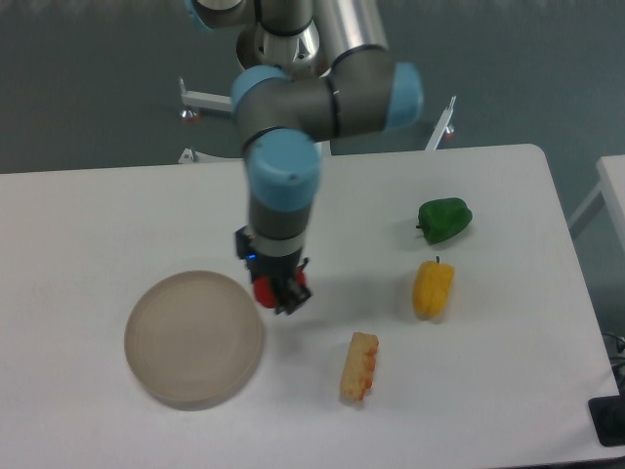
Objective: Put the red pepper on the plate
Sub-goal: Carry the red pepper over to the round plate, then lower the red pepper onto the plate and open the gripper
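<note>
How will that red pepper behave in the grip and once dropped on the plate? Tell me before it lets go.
The red pepper looks glossy and rounded, so it may slip between the fingers of the gripper. It is small and probably light. Released on the flat, low-rimmed plate, its curved body could roll or wobble toward the edge before settling.

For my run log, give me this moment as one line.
phase: carry | gripper: shut on red pepper | position: at right rim of plate | release: not yet
</note>
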Controlling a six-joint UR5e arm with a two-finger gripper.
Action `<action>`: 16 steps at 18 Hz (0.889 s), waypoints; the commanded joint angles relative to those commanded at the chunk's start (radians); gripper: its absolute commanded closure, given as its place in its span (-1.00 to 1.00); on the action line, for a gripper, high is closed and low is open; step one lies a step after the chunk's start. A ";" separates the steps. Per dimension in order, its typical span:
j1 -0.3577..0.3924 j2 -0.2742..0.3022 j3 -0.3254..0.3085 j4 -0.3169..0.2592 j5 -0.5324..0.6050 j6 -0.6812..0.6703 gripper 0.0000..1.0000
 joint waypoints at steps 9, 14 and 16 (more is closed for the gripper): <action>-0.083 -0.097 0.002 0.066 0.006 -0.059 0.05; -0.088 -0.114 0.002 0.104 0.008 -0.060 -1.00; -0.088 -0.111 0.011 0.105 0.009 -0.059 -1.00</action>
